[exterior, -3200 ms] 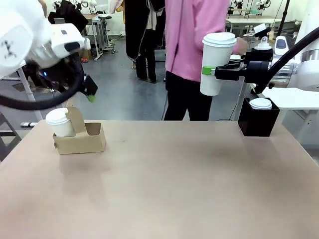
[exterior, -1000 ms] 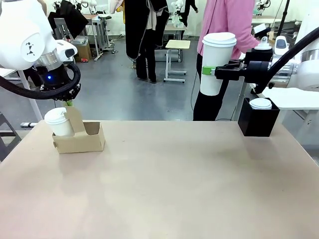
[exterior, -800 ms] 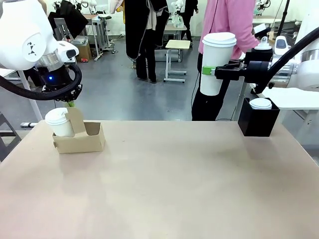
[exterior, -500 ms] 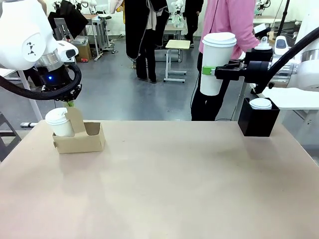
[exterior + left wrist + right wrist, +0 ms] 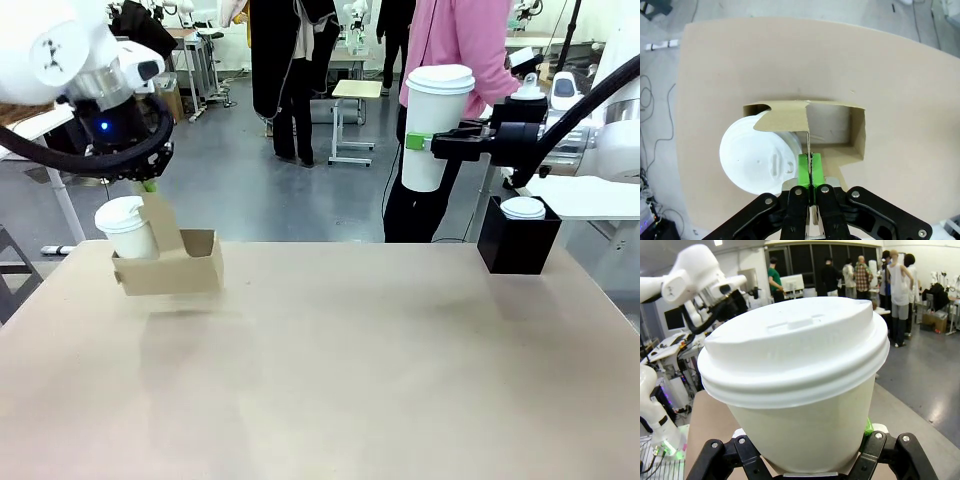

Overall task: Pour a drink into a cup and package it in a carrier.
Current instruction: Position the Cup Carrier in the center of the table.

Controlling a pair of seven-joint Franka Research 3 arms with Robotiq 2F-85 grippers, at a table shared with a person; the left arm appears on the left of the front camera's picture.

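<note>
My left gripper (image 5: 148,186) (image 5: 810,171) is shut on the upright centre tab of the brown cardboard carrier (image 5: 182,272) (image 5: 856,131). The carrier hangs slightly tilted just above the table's far left. One of its holes holds a short white lidded cup (image 5: 125,227) (image 5: 759,160); the other hole is vacant. High at the far right, my right gripper (image 5: 425,143) (image 5: 802,461) is shut on the tall white paper cup (image 5: 432,125) (image 5: 800,375) with its dome lid, held upright in the air. The pitcher with the drink is out of view.
A black box (image 5: 516,245) with a white lid (image 5: 523,208) on top stands at the table's far right. A person in a pink top (image 5: 465,45) stands behind the raised cup. The tan table (image 5: 350,370) stretches between the arms.
The left gripper has risen with the carrier, lifting it off the table and shifting it slightly right. The right arm and its cup have held still.
</note>
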